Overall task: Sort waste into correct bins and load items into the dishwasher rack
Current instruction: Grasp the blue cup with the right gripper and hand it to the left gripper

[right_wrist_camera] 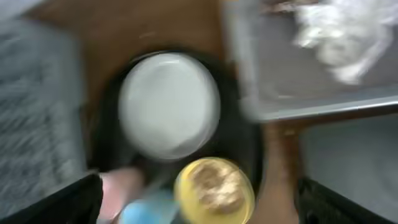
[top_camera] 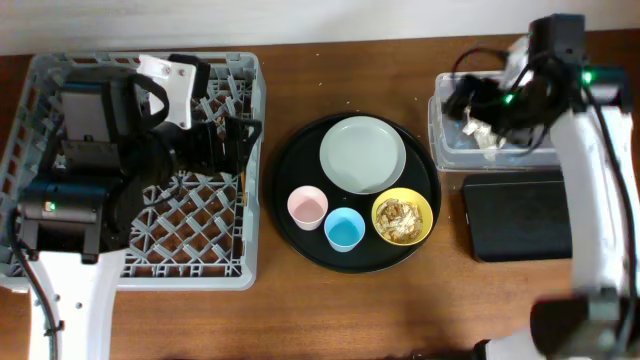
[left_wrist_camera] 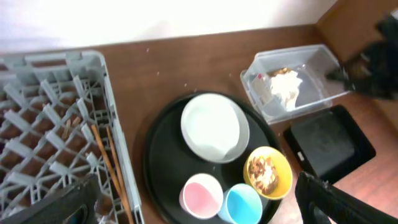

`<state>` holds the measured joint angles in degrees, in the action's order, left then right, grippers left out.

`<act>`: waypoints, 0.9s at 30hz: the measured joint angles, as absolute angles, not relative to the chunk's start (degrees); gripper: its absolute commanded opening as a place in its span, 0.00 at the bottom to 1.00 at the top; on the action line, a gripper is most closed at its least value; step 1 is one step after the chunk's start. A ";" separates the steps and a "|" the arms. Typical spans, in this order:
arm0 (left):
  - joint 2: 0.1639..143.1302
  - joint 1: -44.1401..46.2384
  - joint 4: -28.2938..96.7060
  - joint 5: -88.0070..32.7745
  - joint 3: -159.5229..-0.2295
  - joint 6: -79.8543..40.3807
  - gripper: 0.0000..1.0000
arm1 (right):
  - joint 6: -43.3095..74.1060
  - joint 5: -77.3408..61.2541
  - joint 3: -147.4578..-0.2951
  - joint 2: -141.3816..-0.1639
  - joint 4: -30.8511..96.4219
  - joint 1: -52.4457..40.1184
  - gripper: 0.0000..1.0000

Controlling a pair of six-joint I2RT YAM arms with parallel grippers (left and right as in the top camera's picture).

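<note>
Hanging over the left end of the clear tub, the right fingers are spread wide in the blurred right wrist view. One dark finger sits at each lower corner, with nothing pinched between them. The crumpled white tissue lies inside that tub, off to the upper right of these fingers and apart from them. The shallow black tray lies on the worktop just beside the tub's near side.

The left fingers are also spread apart and hold nothing. They hover above the right part of the dishwasher rack, pointing toward the round black tray in the middle of the worktop. In the left wrist view the pink cup and light-blue cup show in the gap between these fingers, down on the round tray and untouched.

The grey-green plate lies flat at the back of that tray. The yellow bowl stands at its right front, beside the light-blue cup, and holds the brownish food scraps. Both cups stand upright with their mouths up. Two thin brown sticks lie on the rack's lattice floor near its right wall.
</note>
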<state>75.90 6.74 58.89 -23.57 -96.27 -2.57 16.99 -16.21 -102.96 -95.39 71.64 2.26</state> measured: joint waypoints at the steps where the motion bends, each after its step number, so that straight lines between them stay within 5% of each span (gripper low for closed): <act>1: 75.90 6.74 57.69 -23.55 -96.27 -2.57 0.99 | 16.53 -16.73 -103.59 -92.14 75.90 -1.41 0.73; 5: 75.96 6.74 57.41 -23.55 -96.27 -2.59 0.99 | 16.97 -14.24 -97.45 -90.76 82.06 -17.96 0.43; 13: 75.96 6.74 66.28 -23.59 -96.31 -2.57 0.99 | 20.99 -13.78 -68.45 -92.14 55.75 -28.23 0.47; 16: 75.96 6.74 66.67 -24.88 -96.31 -2.59 0.99 | 24.97 -13.80 -61.54 -92.16 44.25 -28.23 0.10; 17: 75.96 6.74 66.78 -25.54 -96.31 -2.59 0.99 | 26.59 -13.78 -59.55 -92.31 41.65 -28.23 0.04; 23: 76.01 4.47 66.72 -36.27 -96.31 -2.61 0.99 | 21.28 -18.06 -69.34 -85.73 65.41 -24.23 0.04; 27: 79.72 2.20 66.52 -53.67 -96.33 -2.59 0.99 | 3.70 -38.15 -84.49 -74.04 58.81 -18.04 0.04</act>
<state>79.72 2.20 66.52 -53.67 -96.33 -2.59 3.70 -38.15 -84.49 -74.04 58.81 -18.04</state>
